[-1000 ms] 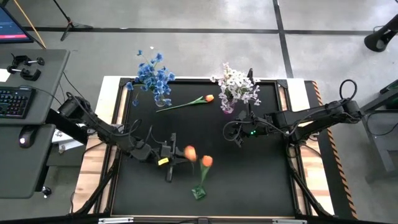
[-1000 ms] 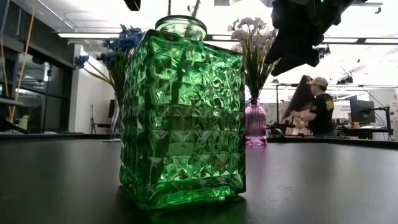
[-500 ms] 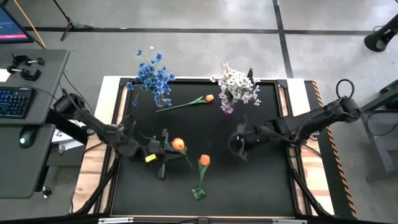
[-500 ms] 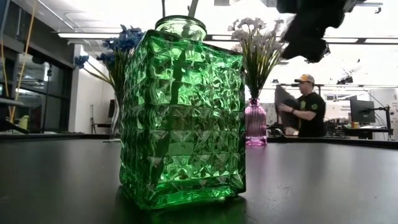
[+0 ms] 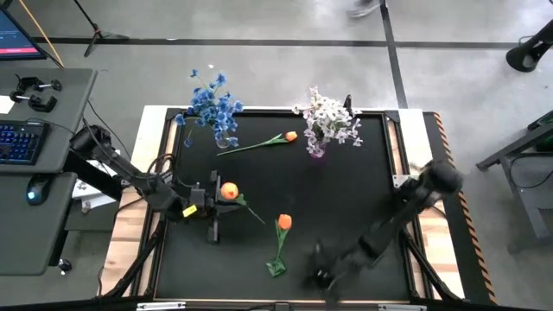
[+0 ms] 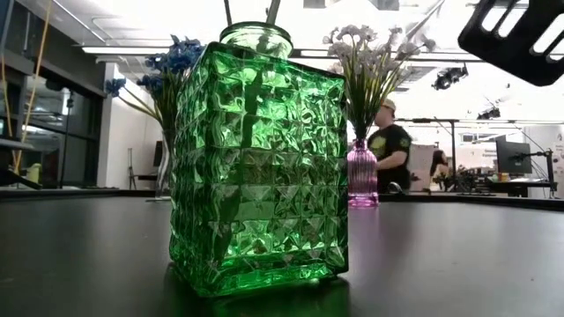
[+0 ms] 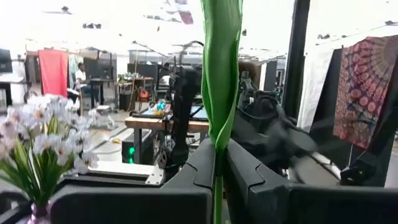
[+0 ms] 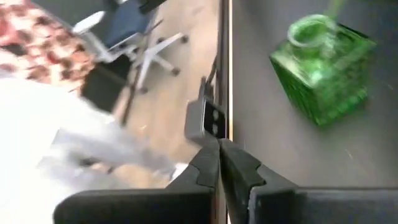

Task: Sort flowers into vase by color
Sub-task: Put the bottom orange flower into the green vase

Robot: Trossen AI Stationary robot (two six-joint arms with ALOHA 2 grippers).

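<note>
Left of the table, a grey desk [image 5: 47, 155] carries a keyboard [image 5: 19, 141] and a mouse [image 5: 34, 195]. Beyond the far edge, a person [image 6: 385, 151] stands in the room. An office chair [image 8: 134, 37] sits on the floor.

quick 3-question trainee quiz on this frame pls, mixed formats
1. True or false: the left gripper is shut on an orange tulip.
2. How many orange tulips are visible in the high view? A) 1 B) 2 C) 3
3. Fill in: the white-pink flowers stand in the ____ vase.

Key: 1 true; 2 C, counting one in the green vase, one lying on the table and one in the left gripper; 3 purple.
</note>
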